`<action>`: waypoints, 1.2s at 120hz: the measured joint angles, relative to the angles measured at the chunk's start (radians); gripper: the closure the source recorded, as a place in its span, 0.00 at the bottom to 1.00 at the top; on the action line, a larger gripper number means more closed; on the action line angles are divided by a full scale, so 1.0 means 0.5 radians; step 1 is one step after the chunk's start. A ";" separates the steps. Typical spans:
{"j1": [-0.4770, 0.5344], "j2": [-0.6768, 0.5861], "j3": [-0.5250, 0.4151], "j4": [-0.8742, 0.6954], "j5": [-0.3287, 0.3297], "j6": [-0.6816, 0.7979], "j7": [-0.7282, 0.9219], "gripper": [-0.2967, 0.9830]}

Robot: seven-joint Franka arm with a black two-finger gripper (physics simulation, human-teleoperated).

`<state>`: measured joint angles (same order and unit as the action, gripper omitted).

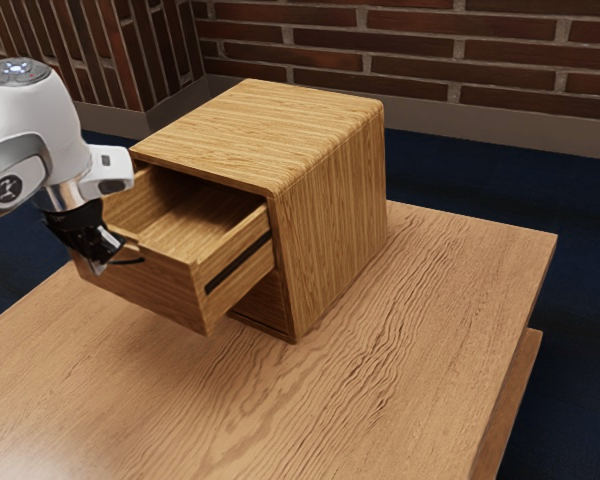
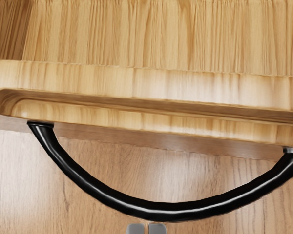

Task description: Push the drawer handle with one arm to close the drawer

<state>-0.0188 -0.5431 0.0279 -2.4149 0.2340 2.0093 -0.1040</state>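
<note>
Pincer (image 1: 99, 266) is being held at the front of the drawer (image 1: 152, 286), its 2 fingers nearly together, nothing being gripped. On the drawer's front a curved black handle (image 2: 161, 210) is being carried. The drawer is standing open. To the exterior view's left of the drawer, an unreadable round emblem (image 1: 5, 189) is being borne by the arm (image 1: 42, 115).

Light-brown wooden table (image 1: 410, 340), with wavy grain. On far part stands upright, boxy, yellow-brown wooden cabinet (image 1: 332, 215), rounded top edge; drawer (image 1: 150, 285) open toward exterior view's near left.
</note>
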 joint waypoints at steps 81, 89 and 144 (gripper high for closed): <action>-0.032 0.104 -0.001 -0.015 0.089 0.398 -0.003 0.85; -0.038 0.115 -0.001 -0.017 0.090 0.434 -0.003 0.85; -0.058 0.164 0.003 -0.013 0.112 0.583 -0.004 0.84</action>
<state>-0.0476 -0.4612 0.0293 -2.4212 0.2900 2.3007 -0.1061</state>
